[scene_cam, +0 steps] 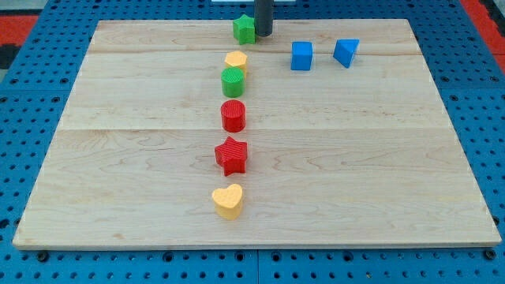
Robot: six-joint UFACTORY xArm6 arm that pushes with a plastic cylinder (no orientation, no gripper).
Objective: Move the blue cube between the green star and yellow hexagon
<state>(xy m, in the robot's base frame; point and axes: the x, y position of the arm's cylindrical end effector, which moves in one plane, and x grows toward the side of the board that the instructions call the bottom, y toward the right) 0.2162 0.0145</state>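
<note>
The blue cube (301,56) sits on the wooden board near the view's top, right of centre. The green star (245,29) lies at the top edge of the board. The yellow hexagon (235,60) lies just below it and slightly left. My tip (263,34) stands right beside the green star, on its right, touching or nearly touching it. The tip is up and to the left of the blue cube, about a cube's width away. The cube is to the right of the gap between the star and the hexagon.
A blue triangular block (346,52) lies right of the cube. Below the hexagon runs a column: green cylinder (233,81), red cylinder (233,115), red star (231,155), yellow heart (228,201). The board (379,173) rests on a blue pegboard.
</note>
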